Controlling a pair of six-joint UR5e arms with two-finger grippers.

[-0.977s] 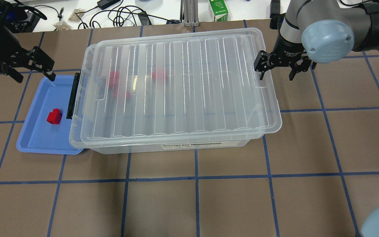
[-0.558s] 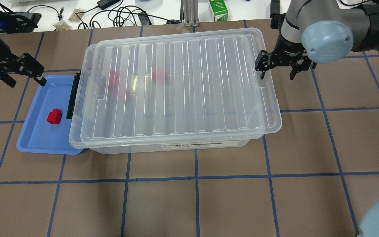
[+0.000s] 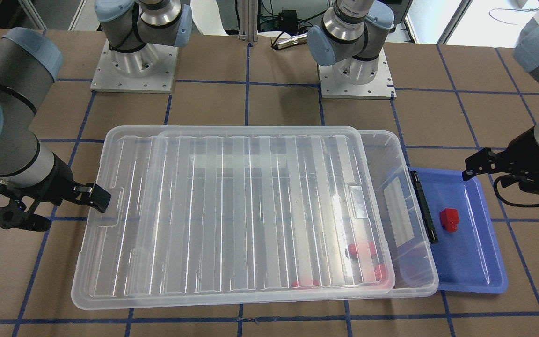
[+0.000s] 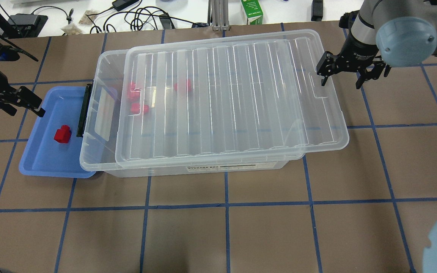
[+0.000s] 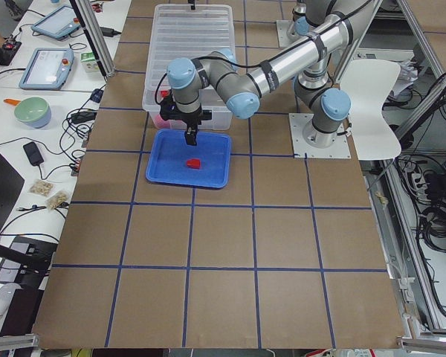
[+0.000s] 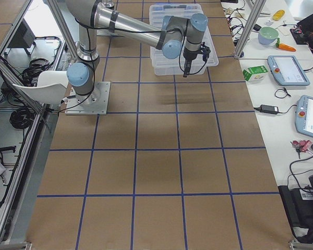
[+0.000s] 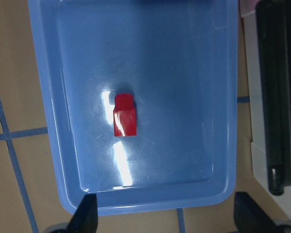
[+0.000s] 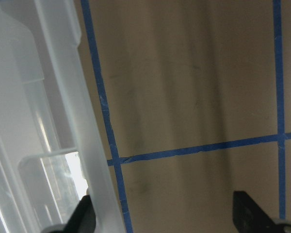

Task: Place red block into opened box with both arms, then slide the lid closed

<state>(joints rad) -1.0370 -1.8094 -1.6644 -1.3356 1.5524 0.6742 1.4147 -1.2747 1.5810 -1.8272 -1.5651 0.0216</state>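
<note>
One red block [image 4: 62,134] [image 7: 124,115] lies in a blue tray [image 4: 40,159] at the box's left end. The box [image 4: 89,151] holds three more red blocks [image 4: 139,109] near that end. The lid [image 4: 222,102] lies on top, shifted right, so a strip of the box by the black bar [image 4: 84,110] is uncovered. My left gripper [image 4: 23,108] [image 7: 165,218] hovers open over the tray's far left edge, holding nothing. My right gripper [image 4: 341,77] [image 8: 165,218] is open at the lid's right short side, with one finger [image 4: 323,77] against the lid's tab.
Cables, a power adapter and a green carton [image 4: 252,13] lie on the white bench beyond the table's far edge. Blue tape lines grid the brown tabletop. The arm bases [image 3: 134,65] stand behind the box in the front-facing view.
The lid has slid right, uncovering the box's left end, and the right gripper moved right with it. The left gripper came down and moved slightly left and toward the near side, over the tray's left edge.
</note>
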